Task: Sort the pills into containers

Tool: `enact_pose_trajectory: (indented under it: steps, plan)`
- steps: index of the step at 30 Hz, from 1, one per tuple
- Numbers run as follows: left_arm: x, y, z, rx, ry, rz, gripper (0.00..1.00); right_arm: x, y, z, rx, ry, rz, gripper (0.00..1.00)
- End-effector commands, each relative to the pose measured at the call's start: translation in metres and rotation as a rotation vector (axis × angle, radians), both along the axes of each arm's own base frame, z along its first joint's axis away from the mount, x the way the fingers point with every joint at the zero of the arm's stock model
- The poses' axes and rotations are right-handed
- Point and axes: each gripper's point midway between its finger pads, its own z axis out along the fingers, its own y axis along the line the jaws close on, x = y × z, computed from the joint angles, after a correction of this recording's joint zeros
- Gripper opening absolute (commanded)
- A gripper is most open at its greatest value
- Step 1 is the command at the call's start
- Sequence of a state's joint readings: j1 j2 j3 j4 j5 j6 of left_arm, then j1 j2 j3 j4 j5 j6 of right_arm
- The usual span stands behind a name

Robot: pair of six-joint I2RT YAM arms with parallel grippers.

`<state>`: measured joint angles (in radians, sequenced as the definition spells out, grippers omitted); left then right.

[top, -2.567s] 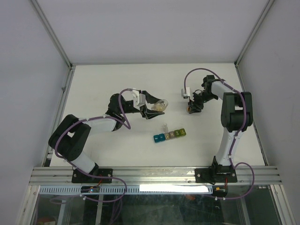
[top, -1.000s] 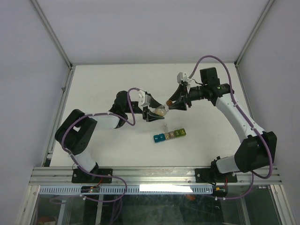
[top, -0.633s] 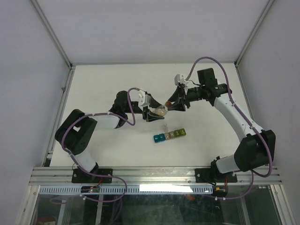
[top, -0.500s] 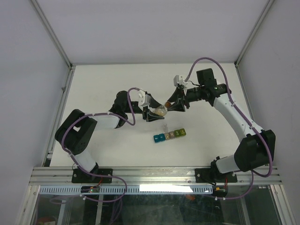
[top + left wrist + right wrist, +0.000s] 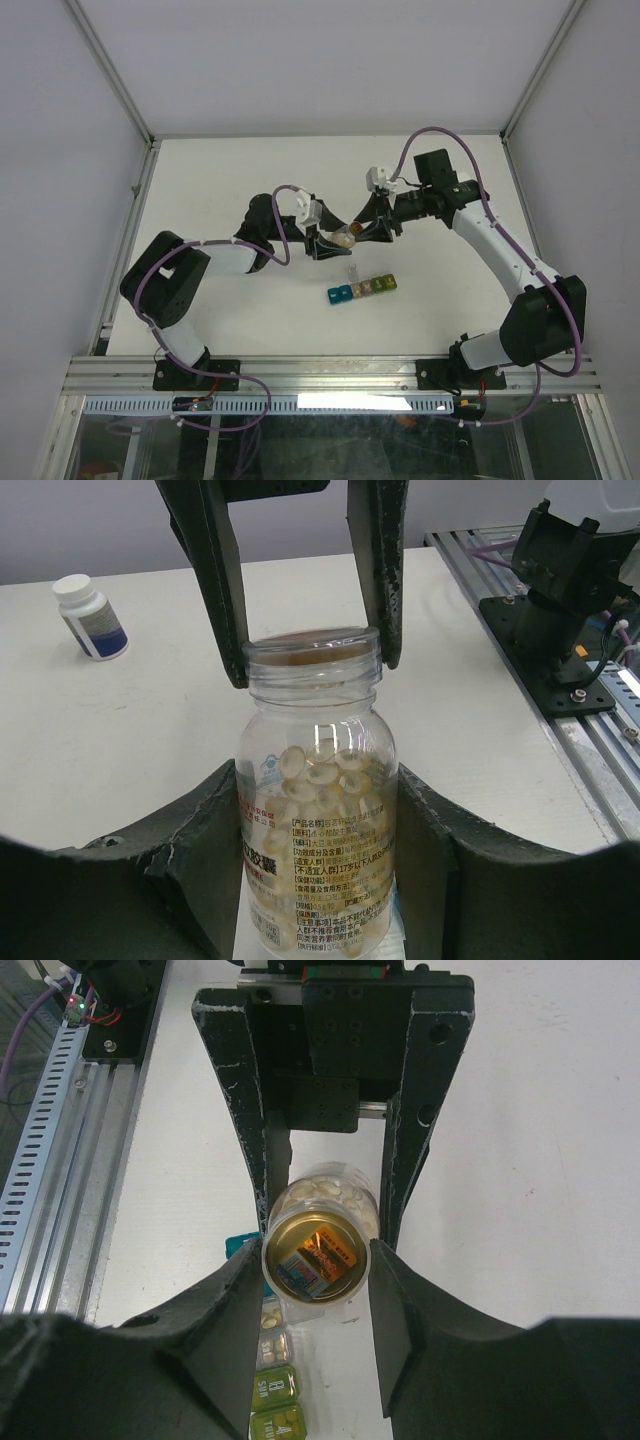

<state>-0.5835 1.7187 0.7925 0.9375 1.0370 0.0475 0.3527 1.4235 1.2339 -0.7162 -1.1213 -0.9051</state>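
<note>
Left arm [image 5: 215, 262] and right arm [image 5: 500, 245]: white links, black joints, purple cable looping along each. Tool fingers [image 5: 245, 1110] matte black, edges scuffed pale. Small screw heads dot the black crossbar [image 5: 350, 1030] behind them.

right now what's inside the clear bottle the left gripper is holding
Pale pills show through the upper wall of the clear bottle. Its label lets them show in the lower part too, and the brown cap covers the mouth.

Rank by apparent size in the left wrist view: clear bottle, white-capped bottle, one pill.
1. Clear bottle, nearest the camera, so inflated.
2. White-capped bottle, farther away.
3. Pill inside the clear bottle.
</note>
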Motion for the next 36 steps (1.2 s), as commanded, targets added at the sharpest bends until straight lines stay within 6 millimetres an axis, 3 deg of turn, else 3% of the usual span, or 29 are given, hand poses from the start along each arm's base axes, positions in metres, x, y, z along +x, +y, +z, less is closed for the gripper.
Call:
enact_pose_trajectory:
  steps: [1,12,24,36]
  plan:
    - [-0.005,-0.004,0.026,-0.069,-0.076,-0.048,0.00,-0.002,0.001,-0.001,0.000,-0.031,0.019,0.11]
    - [-0.010,0.004,0.042,-0.145,-0.071,-0.056,0.00,0.006,0.002,-0.007,-0.019,-0.048,-0.016,0.11]
    - [0.028,0.007,0.045,-0.148,-0.069,0.185,0.00,0.021,0.004,-0.026,-0.122,0.017,-0.118,0.13]
    - [0.042,0.008,0.041,-0.127,-0.143,0.320,0.00,0.047,0.013,-0.038,-0.182,0.260,-0.336,0.09]
